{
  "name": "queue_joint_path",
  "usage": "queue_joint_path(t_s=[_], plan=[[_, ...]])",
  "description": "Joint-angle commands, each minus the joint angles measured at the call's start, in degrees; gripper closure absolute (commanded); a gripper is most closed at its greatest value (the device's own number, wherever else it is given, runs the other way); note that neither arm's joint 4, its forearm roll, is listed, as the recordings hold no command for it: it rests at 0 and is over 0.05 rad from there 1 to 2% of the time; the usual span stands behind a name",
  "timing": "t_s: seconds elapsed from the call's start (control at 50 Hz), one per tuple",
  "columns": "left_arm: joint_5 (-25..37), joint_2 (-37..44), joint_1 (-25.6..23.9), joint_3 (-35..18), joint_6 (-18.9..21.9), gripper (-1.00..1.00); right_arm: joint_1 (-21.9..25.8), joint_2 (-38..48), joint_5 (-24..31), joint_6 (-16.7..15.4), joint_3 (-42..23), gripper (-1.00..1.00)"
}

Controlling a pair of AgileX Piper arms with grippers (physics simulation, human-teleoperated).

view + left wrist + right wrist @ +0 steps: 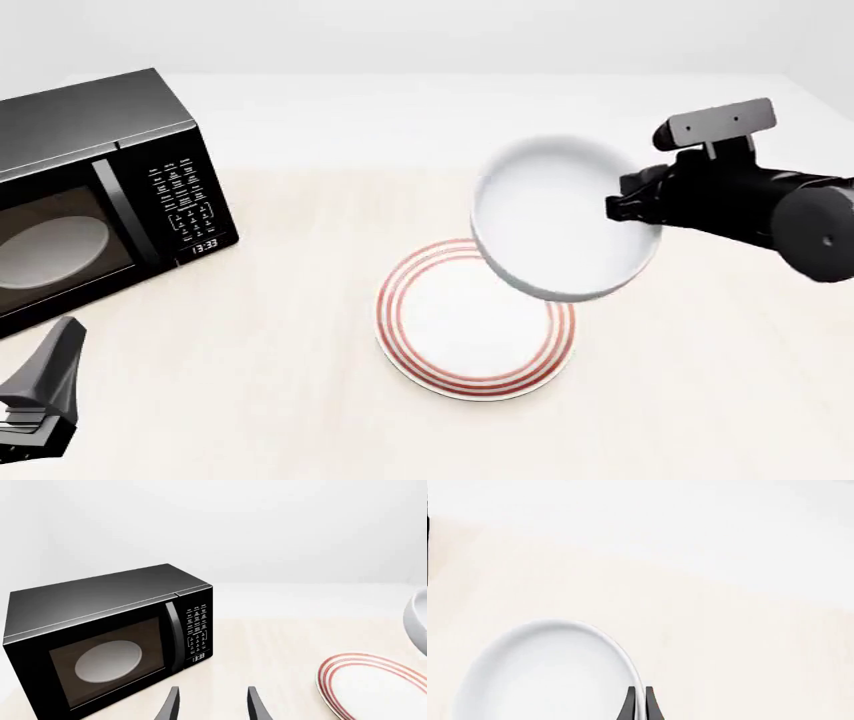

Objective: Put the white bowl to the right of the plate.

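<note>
1. White bowl (561,215): I see it lifted off the table (267,400), tilted so its opening faces the front camera, and gripped by its right rim.
2. Position of the bowl: in the front view it sits over the far-right part of the plate (467,325) and hides that edge. I cannot tell how high above the plate it hangs.
3. Right gripper (638,702): my wrist view shows the two fingers drawn close together with the thin bowl rim pinched between them. In the front view the right arm (747,200) reaches in from the right at bowl level.
4. Plate: flat on the table near the centre, red-orange rings around its rim, nothing resting on its visible surface.
5. Left gripper (212,705): fingers spread apart with nothing between them, only bare table beyond. It sits at the near-left corner, well apart from the plate and bowl.
6. Black microwave (94,190): stands at the far left of the table, door shut, a pale round turntable disc (47,245) visible through the window, and the display reads 13:33.
7. From the left wrist view, part of the bowl's wall shows at the frame edge, beyond the plate.
</note>
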Motion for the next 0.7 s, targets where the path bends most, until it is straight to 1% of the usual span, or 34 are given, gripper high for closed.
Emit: queue_joint_path(t_s=[0.02,0.06,0.1,0.14,0.2,0.22,0.24,0.26,0.28,0.3,0.38,0.4,0.44,0.6,0.64,0.66,0.7], plan=[[0.00,0.00,0.00,0.00,0.00,-1.00,-9.07,-4.26,0.32,0.45,3.28,1.00],[0.00,0.00,0.00,0.00,0.00,-1.00,-9.33,-4.60,0.99,2.70,2.92,1.00],[0.00,0.00,0.00,0.00,0.00,-1.00,-11.18,-5.94,1.52,1.67,2.85,1.00],[0.00,0.00,0.00,0.00,0.00,-1.00,-12.32,-6.18,1.70,1.93,2.81,1.00],[0.00,0.00,0.00,0.00,0.00,-1.00,-14.91,-6.80,1.39,1.03,3.36,1.00],[0.00,0.00,0.00,0.00,0.00,-1.00,-15.71,-6.93,1.34,1.46,3.45,1.00],[0.00,0.00,0.00,0.00,0.00,-1.00,-16.38,-7.14,1.18,0.60,3.54,1.00],[0.00,0.00,0.00,0.00,0.00,-1.00,-18.10,-7.32,1.24,1.48,3.64,1.00],[0.00,0.00,0.00,0.00,0.00,-1.00,-18.10,-7.32,1.24,1.48,3.64,1.00],[0.00,0.00,0.00,0.00,0.00,-1.00,-19.00,-7.06,0.88,0.58,3.93,1.00],[0.00,0.00,0.00,0.00,0.00,-1.00,-19.54,-6.93,0.56,0.89,4.21,1.00],[0.00,0.00,0.00,0.00,0.00,-1.00,-21.10,-6.36,-0.73,0.50,5.39,1.00],[0.00,0.00,0.00,0.00,0.00,-1.00,-22.34,-5.89,-1.53,0.66,6.13,1.00],[0.00,0.00,0.00,0.00,0.00,-1.00,-24.71,-5.29,-3.62,-0.08,8.63,1.00],[0.00,0.00,0.00,0.00,0.00,-1.00,-25.62,-5.86,-3.51,-0.12,8.89,1.00],[0.00,0.00,0.00,0.00,0.00,-1.00,-26.86,-5.62,-4.09,-0.42,9.62,1.00],[0.00,0.00,0.00,0.00,0.00,-1.00,-27.35,-5.61,-4.51,-0.39,10.22,1.00]])
